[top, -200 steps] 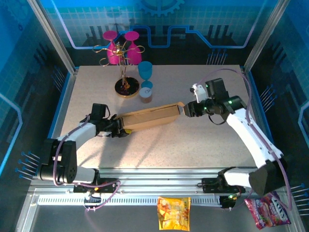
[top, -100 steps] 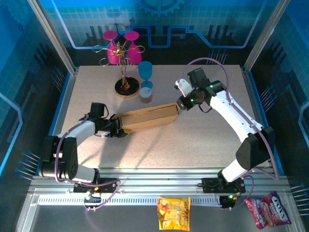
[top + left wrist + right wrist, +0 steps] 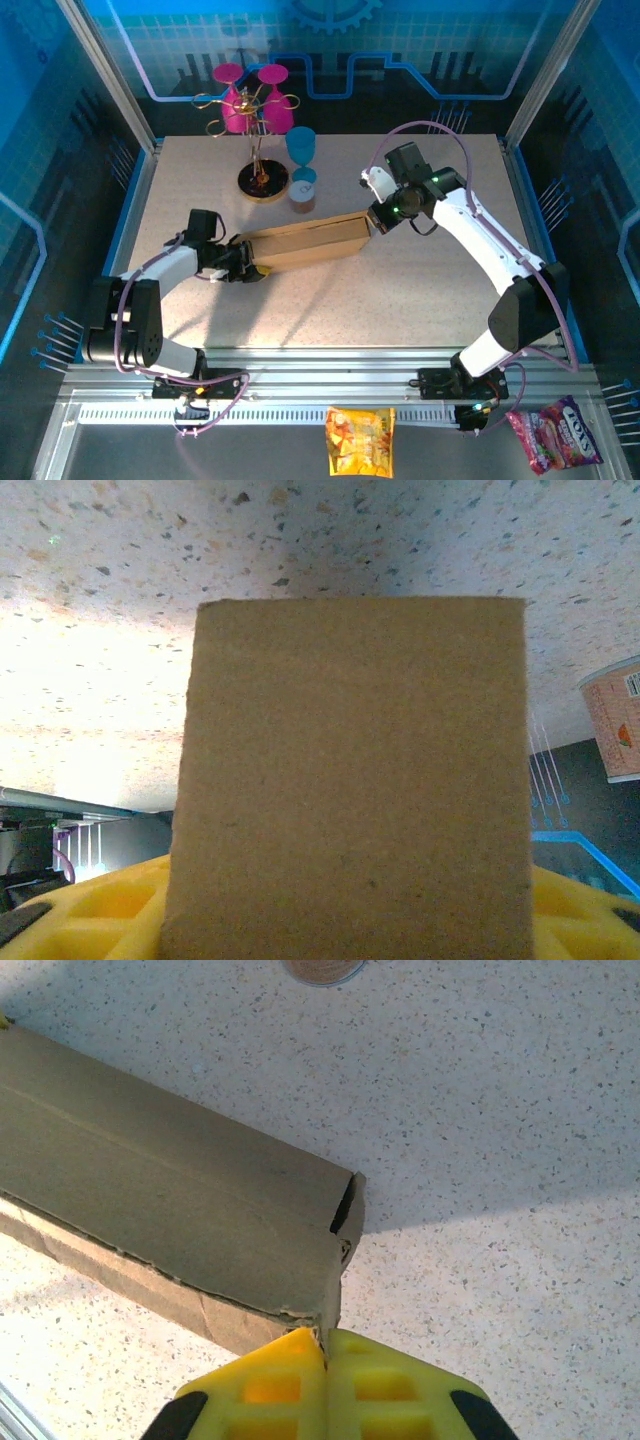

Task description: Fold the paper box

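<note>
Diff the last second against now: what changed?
The right gripper swung left up against the right end of the paper box, pressing that end in, and its jaws closed. The left gripper kept its hold on the box's left end, and the box did not shift.

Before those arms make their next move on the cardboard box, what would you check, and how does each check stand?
1. Does the left gripper hold the box by its left end? Ok: the cardboard sits between its fingers.
2. Is the right gripper shut, with its tips at the box's right-end corner? Ok.
3. Does that gripper pinch any cardboard? Cannot tell.
4. Is the right end closed flush? Not ok: a dark gap shows at the corner.
5. Is the cup behind the box apart from it? Ok.
</note>
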{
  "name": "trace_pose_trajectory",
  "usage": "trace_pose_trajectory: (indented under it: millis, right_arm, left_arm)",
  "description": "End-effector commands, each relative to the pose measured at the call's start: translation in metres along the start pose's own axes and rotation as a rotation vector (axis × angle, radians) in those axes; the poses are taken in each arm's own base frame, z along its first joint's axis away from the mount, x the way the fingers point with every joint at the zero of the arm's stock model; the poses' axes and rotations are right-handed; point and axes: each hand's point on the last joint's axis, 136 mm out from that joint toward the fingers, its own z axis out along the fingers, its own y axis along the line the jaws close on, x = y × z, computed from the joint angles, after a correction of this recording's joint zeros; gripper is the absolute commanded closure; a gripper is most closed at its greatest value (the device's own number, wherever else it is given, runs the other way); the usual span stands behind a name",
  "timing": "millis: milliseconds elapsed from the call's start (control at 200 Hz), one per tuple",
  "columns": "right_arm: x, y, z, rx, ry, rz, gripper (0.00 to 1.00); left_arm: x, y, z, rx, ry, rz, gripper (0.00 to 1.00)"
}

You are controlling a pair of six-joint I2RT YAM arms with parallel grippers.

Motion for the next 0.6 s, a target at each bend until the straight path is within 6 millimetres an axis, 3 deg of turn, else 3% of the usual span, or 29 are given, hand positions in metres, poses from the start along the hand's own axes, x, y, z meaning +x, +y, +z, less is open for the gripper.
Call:
trace_pose_trajectory:
  millis: [0,595]
  right_arm:
    - [-0.004,0.009,-0.009,0.007,-0.021,0.042,1.00]
    - [-0.002,0.015,0.002,-0.011,-0.123,0.303,1.00]
  left_arm:
    - [-0.008,0.004,0.000,-0.026,-0.036,-0.029,0.54]
    - [-0.010,0.004,0.003,-0.030,-0.023,-0.028,0.52]
